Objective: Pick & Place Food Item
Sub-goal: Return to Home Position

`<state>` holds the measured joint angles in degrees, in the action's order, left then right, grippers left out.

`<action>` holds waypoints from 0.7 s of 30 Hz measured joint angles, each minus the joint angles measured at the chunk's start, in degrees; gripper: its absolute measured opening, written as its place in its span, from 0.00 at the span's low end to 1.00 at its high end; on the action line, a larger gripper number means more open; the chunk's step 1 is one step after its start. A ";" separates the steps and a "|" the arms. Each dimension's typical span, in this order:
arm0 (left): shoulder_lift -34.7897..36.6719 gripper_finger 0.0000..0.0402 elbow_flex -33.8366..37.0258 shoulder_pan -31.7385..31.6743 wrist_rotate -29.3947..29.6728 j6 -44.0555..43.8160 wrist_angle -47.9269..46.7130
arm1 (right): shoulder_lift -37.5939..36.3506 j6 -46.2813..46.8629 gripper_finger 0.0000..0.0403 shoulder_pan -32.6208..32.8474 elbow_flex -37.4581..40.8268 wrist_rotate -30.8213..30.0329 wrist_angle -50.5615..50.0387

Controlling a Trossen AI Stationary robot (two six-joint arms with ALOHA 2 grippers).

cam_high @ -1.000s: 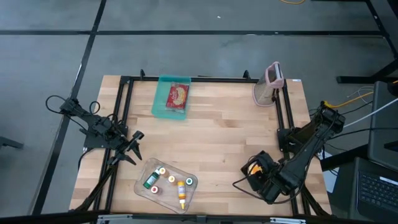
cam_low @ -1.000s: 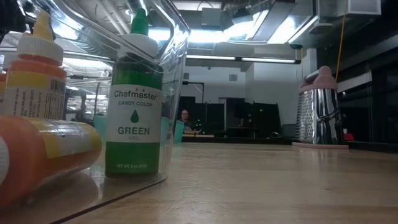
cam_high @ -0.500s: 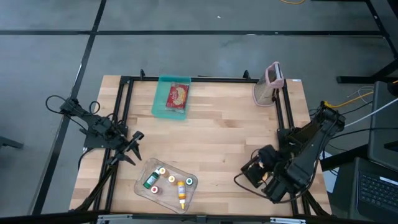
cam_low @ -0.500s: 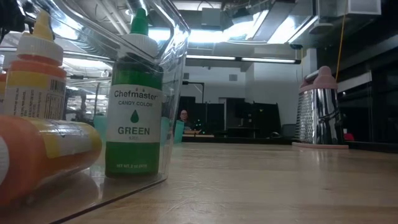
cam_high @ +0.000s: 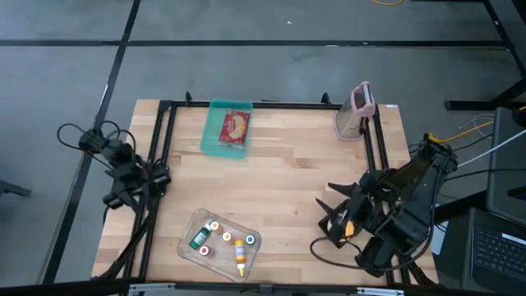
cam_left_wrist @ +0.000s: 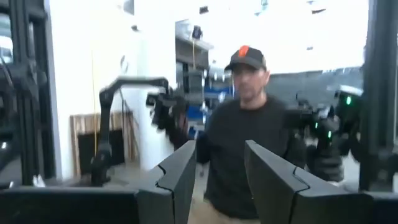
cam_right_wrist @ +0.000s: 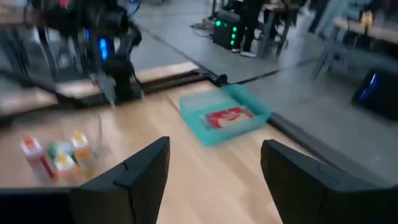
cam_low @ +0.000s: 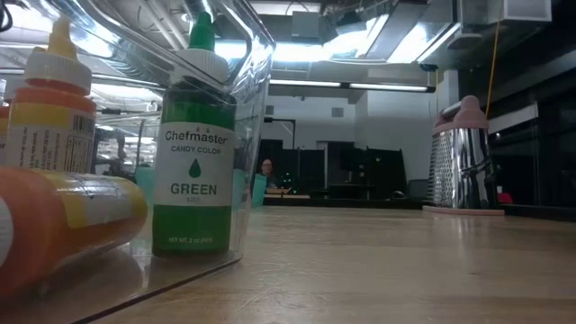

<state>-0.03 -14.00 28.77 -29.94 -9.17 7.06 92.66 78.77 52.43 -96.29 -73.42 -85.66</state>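
Observation:
A red food packet (cam_high: 235, 125) lies flat in a teal tray (cam_high: 210, 138) at the table's far edge; the right wrist view shows the packet (cam_right_wrist: 226, 116) too. My right gripper (cam_high: 332, 205) hangs open above the table's near right part, pointing almost level toward the tray, far from it. In its wrist view the gripper (cam_right_wrist: 214, 149) has nothing between its fingers. My left gripper (cam_high: 162, 175) stands at the table's left edge, raised and tipped upward. In the left wrist view this gripper (cam_left_wrist: 221, 155) is open and holds nothing.
A clear container (cam_high: 191, 224) with several small colour bottles sits at the near edge, left of centre; the green bottle (cam_low: 196, 144) stands upright and an orange one (cam_low: 63, 216) lies flat. A metal grater (cam_high: 355, 115) stands at the far right corner. A person (cam_left_wrist: 249, 124) stands beyond the table.
My right gripper has risen off the near right table area and swung from pointing down to nearly level, facing the table's far left. My left gripper has lifted, tipped upward and drawn back toward the table's left edge.

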 joint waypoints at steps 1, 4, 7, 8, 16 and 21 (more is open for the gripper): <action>0.00 0.33 -0.48 0.00 0.05 -0.56 1.12 | 0.00 -3.46 0.61 0.04 -0.10 0.47 -0.05; -0.02 0.33 -1.10 0.00 0.57 -1.67 5.92 | 0.00 -15.49 0.62 -0.03 -0.15 7.07 0.19; 0.00 0.33 -1.18 -0.07 1.57 -0.82 13.45 | 0.08 -19.22 0.62 -0.82 0.31 8.22 -0.26; 0.00 0.33 -1.23 -0.07 1.32 0.54 14.71 | 0.07 -18.95 0.61 -1.08 0.37 9.66 -0.14; -0.02 0.32 -1.01 -0.04 -0.09 6.30 -2.66 | -1.55 -20.18 0.61 1.69 0.48 2.46 -0.45; 0.00 0.33 0.37 -0.04 -0.64 9.57 -2.97 | -4.11 -17.93 0.61 9.25 0.50 -2.67 0.73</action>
<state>-0.03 -13.63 28.73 -30.58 0.40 4.09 88.56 60.84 61.68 -95.79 -76.09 -84.93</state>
